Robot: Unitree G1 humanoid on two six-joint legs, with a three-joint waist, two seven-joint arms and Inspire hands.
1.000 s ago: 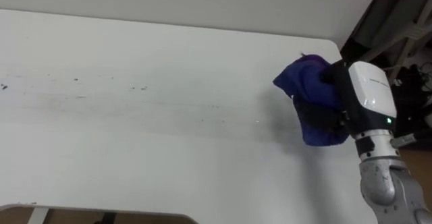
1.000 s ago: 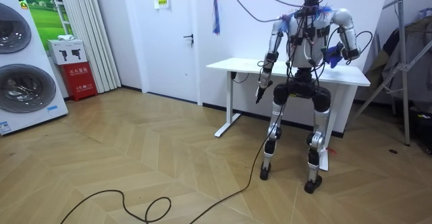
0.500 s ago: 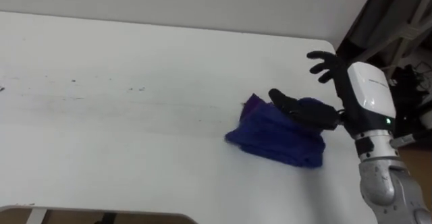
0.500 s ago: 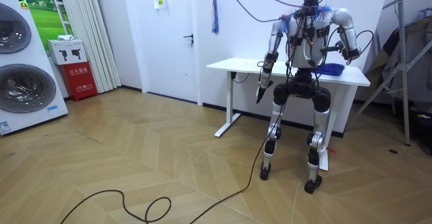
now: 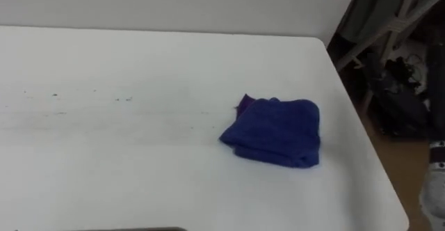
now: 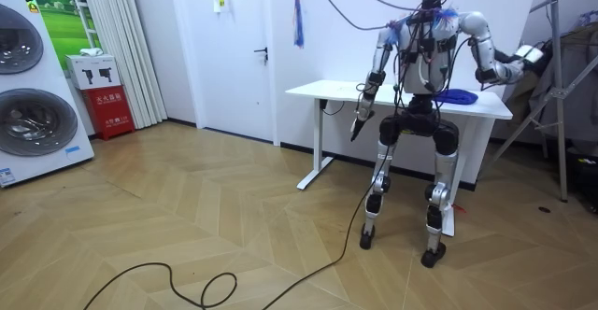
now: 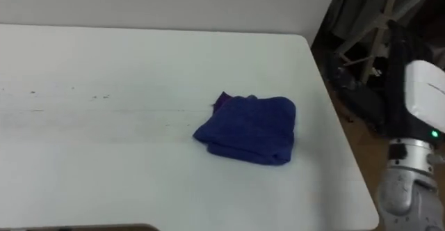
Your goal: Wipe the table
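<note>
A crumpled blue cloth (image 5: 274,132) lies loose on the white table (image 5: 139,168), towards its right end, with nothing touching it. The same cloth (image 6: 457,95) shows in the room view. My right hand (image 7: 421,90) is off past the table's right edge, raised and apart from the cloth, its fingers stretched and holding nothing. In the room view that hand (image 6: 526,55) sticks out to the room view's right. My left hand (image 6: 359,123) hangs at my side before the table's front edge, fingers slanting down. Faint dark specks (image 5: 55,95) streak the table's left half.
I stand at the table's long front edge. A metal rack (image 6: 561,77) and dark clutter (image 5: 396,92) stand just beyond the right end. Behind the table is a wall. Washing machines (image 6: 33,86) and a door (image 6: 238,49) are far off to the room view's left.
My right hand held the blue cloth up a second ago, then opened and dropped it on the table. The hand has since swung away right, beyond the table's end.
</note>
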